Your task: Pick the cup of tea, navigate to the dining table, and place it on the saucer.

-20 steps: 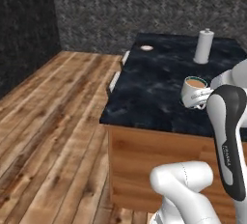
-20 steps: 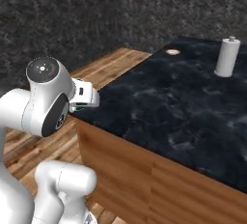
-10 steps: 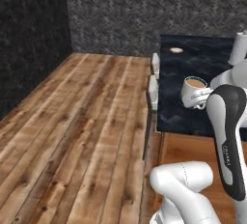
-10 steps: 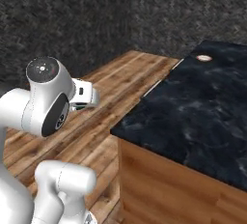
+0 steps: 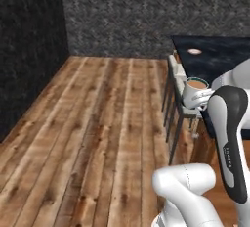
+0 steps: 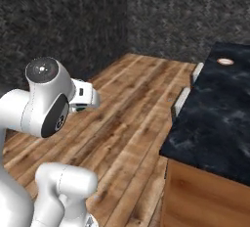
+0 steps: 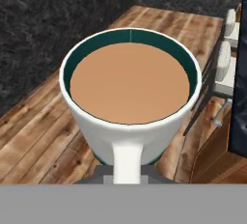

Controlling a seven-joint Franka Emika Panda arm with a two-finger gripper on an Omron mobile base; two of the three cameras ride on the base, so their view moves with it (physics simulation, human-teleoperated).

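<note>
Right now we see the end effector (image 7: 128,172) clamped on the handle of the cup of tea (image 5: 194,92), held upright above the wooden floor (image 5: 97,123), just off the counter (image 6: 215,108) edge. Farther along that counter sits the saucer (image 5: 194,52), with open floor alongside.

The arm (image 5: 229,138) is built of smooth, glossy white shells with rounded, tube-like links. One upright link carries a broad dark grey to black band along its length, with small pale lettering printed low on it. In the right base view, a large ball-shaped joint (image 6: 46,99) shows a dark circular cap on top and a dark oval panel on its side. Below it sit bulbous white base segments (image 6: 63,187).
</note>
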